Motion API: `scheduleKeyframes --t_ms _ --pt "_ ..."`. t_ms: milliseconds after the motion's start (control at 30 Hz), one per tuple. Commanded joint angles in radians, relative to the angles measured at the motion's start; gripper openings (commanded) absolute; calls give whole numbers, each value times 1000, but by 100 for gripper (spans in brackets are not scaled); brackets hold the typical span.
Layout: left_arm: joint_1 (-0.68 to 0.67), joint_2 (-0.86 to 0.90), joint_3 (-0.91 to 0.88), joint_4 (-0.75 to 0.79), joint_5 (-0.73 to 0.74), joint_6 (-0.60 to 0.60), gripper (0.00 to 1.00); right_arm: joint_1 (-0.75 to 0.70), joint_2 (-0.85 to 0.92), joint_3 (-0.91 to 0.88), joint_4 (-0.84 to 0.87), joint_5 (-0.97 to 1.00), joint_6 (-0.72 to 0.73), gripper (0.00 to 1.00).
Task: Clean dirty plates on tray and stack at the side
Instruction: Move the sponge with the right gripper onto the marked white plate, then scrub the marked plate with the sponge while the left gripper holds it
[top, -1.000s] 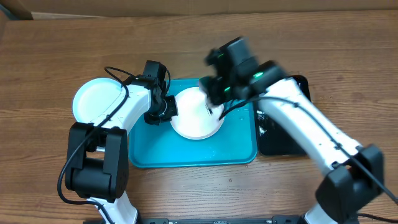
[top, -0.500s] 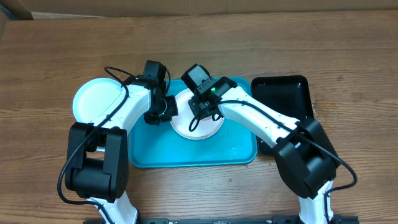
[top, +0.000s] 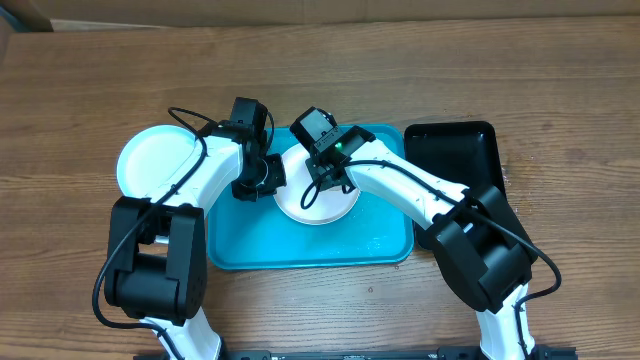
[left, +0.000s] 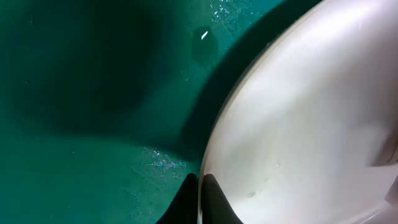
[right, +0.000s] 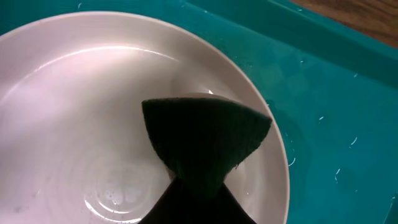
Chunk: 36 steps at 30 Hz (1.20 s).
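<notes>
I worked over a wooden table (top: 560, 90) of mid-brown wood, its grain running side to side with a few darker streaks. Along its far edge ran a pale tan strip (top: 350, 8) — wall or cardboard, I could not tell which. The light was soft and even, falling from above — shadows on the wood lay short and faint.
</notes>
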<state>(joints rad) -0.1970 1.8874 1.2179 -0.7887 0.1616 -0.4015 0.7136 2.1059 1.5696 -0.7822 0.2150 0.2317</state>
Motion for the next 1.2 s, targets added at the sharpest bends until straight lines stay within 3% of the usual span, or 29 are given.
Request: scheduleKeyframes --t_ms 0,200,367,400,467,667,700,800,900,967,1067,1167 --pt "-7 11 -7 -4 4 -6 4 -2 -2 1 5 21 12 14" --pt "-7 11 -7 -4 4 -6 4 -4 -2 1 4 21 12 4" --pt "-7 11 -7 -4 5 -6 4 -15 -2 1 0 20 12 27" --pt "-7 11 -7 -4 5 -6 4 -18 -2 1 -2 21 12 24" --pt "-7 11 -7 -4 5 -6 4 -22 -2 1 -3 21 12 6" --pt "-7 11 -7 -4 5 -6 4 -40 -2 1 -4 20 12 4" --pt "-7 11 -7 -4 5 -6 4 -44 -2 1 -4 19 12 6" --pt "-7 11 -7 -4 5 -6 4 -52 -2 1 -7 16 12 29" --pt "-7 11 -7 -4 5 -6 4 -56 -2 1 -8 1 12 29" --pt "-7 11 -7 -3 5 -6 4 -58 -2 1 -8 -23 12 23" --pt "-7 11 -7 -3 5 -6 4 -60 -2 -2 -8 -36 13 4" --pt "-7 11 -7 -4 5 -6 4 -61 -2 -20 6 -33 37 4"
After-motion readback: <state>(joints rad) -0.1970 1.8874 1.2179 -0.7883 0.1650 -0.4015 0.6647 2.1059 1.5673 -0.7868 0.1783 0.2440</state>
